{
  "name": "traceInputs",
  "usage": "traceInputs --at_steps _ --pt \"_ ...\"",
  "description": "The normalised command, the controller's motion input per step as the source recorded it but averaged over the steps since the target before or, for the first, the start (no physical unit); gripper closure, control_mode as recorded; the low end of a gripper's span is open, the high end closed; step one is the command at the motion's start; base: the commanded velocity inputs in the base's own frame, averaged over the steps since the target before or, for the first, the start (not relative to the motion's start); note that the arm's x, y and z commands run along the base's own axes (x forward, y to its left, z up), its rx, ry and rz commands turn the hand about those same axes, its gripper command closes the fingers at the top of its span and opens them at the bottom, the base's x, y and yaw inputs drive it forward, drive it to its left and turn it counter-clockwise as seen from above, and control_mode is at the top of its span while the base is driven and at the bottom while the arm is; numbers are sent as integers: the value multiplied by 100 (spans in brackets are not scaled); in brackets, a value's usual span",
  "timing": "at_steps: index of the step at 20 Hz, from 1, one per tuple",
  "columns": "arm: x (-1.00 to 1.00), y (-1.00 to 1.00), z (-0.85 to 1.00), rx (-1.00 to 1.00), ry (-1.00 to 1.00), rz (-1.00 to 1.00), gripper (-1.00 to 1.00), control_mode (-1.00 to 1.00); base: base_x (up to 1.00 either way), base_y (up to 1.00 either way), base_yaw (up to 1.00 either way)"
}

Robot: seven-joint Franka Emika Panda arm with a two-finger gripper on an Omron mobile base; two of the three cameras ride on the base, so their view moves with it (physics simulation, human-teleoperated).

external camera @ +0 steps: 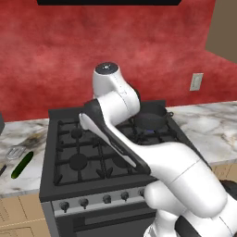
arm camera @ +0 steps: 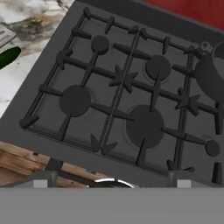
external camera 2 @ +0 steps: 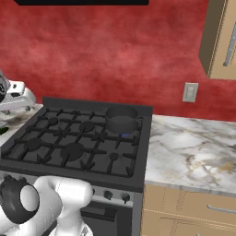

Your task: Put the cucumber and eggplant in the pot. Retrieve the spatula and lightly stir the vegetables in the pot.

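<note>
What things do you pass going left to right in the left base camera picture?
Spatula → cucumber → stove → pot → wall outlet.

I count one cucumber (external camera: 22,165) on the table (external camera: 32,178) left of the stove (external camera 2: 76,140), and one spatula (external camera: 15,152) lying just beyond it. One pot (external camera 2: 121,119) sits on the stove. From the hand view I make out five burners on that stove. Five knobs show along its front in the left base view. One wall outlet (external camera 2: 190,92) is on the red wall, and one cabinet (external camera 2: 222,39) hangs at upper right.
</note>
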Motion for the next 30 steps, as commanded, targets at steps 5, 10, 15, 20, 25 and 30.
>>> traceInputs --at_steps 5,10,15,20,25,30 --pt "-3 100 -8 -1 1 11 -100 -100 0 0 0" --pt "0 100 -33 0 11 23 -100 -100 0 0 0" --pt "14 82 -60 3 14 22 -100 -100 0 0 0" --pt "15 30 -61 7 14 5 -100 -100 0 0 0" --pt "10 38 -47 0 14 3 -100 -100 0 0 0" --pt "5 25 -22 0 1 1 -100 -100 0 0 0"
